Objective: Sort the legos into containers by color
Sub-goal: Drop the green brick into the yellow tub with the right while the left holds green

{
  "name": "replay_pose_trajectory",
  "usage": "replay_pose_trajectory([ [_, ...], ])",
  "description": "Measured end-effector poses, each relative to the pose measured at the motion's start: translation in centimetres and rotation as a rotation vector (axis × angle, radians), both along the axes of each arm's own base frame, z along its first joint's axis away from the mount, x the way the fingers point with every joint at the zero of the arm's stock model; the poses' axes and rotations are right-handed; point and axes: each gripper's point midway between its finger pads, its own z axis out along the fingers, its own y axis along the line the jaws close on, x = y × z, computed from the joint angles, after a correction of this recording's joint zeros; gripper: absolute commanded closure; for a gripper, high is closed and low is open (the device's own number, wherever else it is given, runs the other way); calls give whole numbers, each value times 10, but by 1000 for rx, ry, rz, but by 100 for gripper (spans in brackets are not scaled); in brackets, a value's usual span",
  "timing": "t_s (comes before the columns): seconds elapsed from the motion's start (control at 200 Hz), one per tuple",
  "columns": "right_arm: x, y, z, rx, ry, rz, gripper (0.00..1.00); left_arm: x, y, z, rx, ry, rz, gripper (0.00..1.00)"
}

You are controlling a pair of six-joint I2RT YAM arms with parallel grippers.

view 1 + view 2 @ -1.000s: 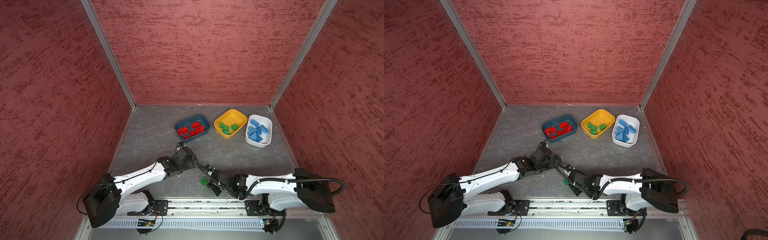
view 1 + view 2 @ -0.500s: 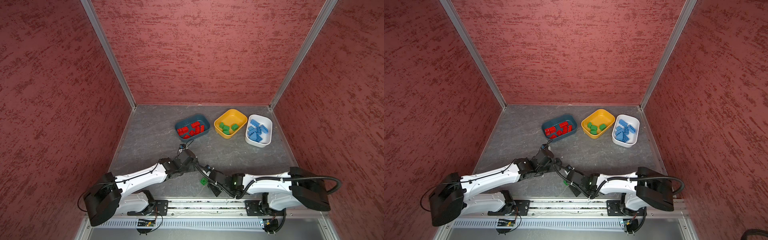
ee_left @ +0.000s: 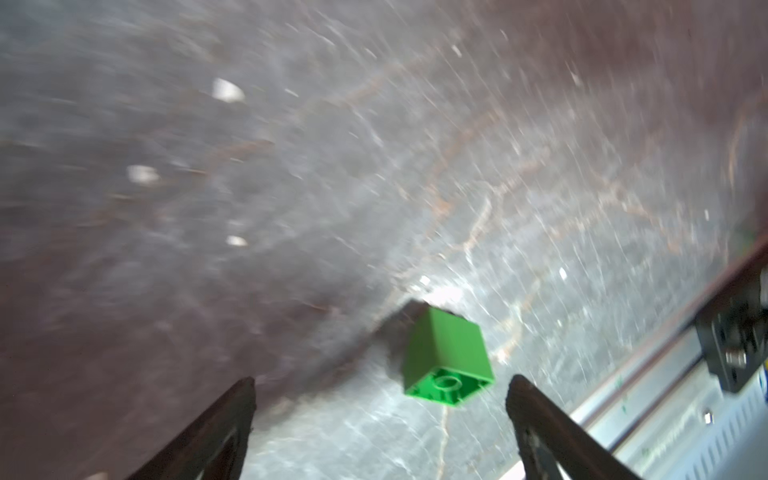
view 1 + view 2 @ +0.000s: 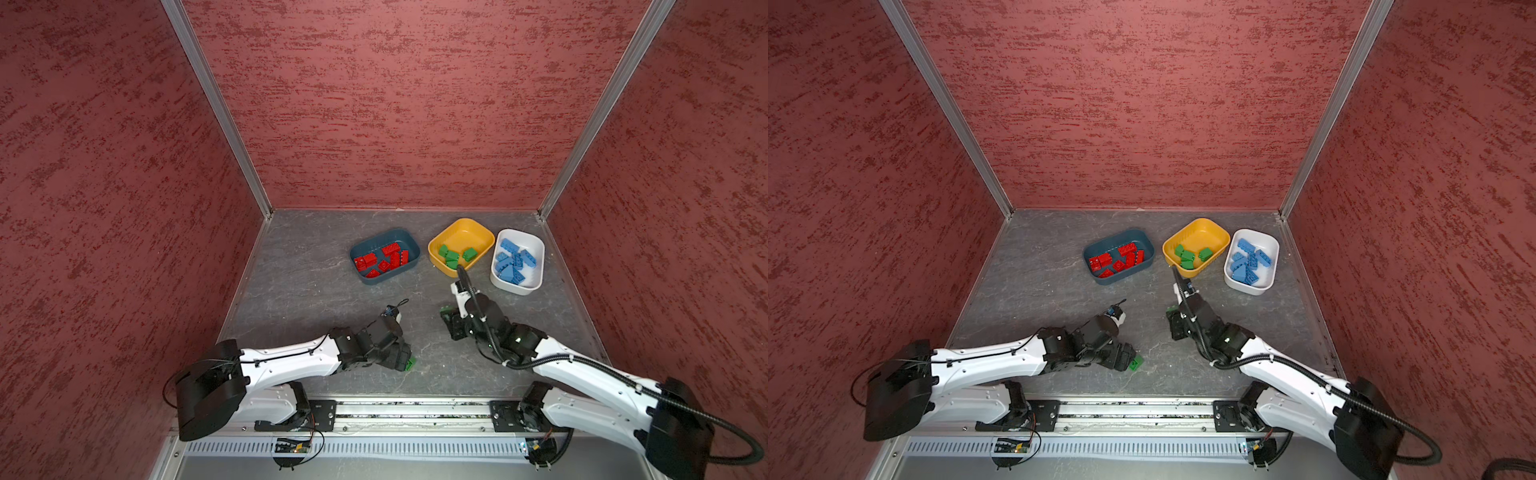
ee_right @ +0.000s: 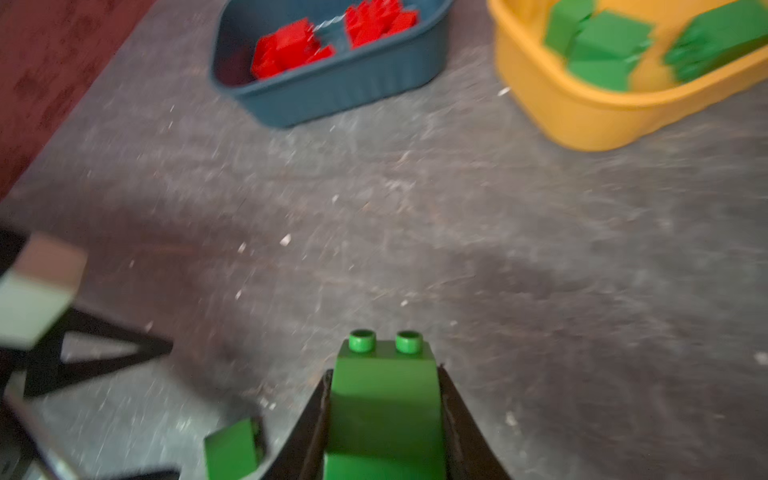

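- Right hand [image 5: 384,374]: clamped on a green brick [image 5: 384,411], studs poking out past the fingertips.
- Change: a second ago you had this hand low at bottom centre of both top views, next to the left hand [image 4: 400,359]. Now it sits higher and right of centre, nosed toward the yellow tub [image 4: 461,226] just above it.
- Reads as pick done and carry under way. The brick is not yet over the rim, so the drop is still yours to make.
- Left hand: jaws wide, nothing in them. It has slid from mid-frame down to bottom centre.
- Loose green brick [image 3: 446,361]: on the surface [image 4: 311,291], tipped on its side with the hollow underside showing. In the left wrist view it lies lower centre, between the two fingers and nearer the right-of-frame one. I see no contact.
- Teal tub [image 4: 386,277] holds reds, yellow tub greens, white tub [image 4: 519,235] blues.
- No other strays show on the surface; these two greens look like the last.
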Motion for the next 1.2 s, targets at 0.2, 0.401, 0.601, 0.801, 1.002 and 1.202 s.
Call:
replay_pose_trajectory([
  [0.2,66,-47,4,56,-8,-168,77,-13,-13,-23,70,47,-134,13],
  [0.401,155,-55,14,66,-36,-226,68,-11,-30,-25,83,48,-201,20],
  [0.601,227,-59,9,16,-56,-284,35,-12,-35,-27,90,54,-234,31],
  [0.801,247,-63,9,-21,-65,-316,19,-13,-37,-29,95,60,-245,42],
  [1.002,227,-73,21,-34,-87,-336,1,-14,-40,-30,96,69,-257,54],
  [1.202,193,-91,51,-25,-156,-378,1,-14,-41,-31,104,71,-273,69],
])
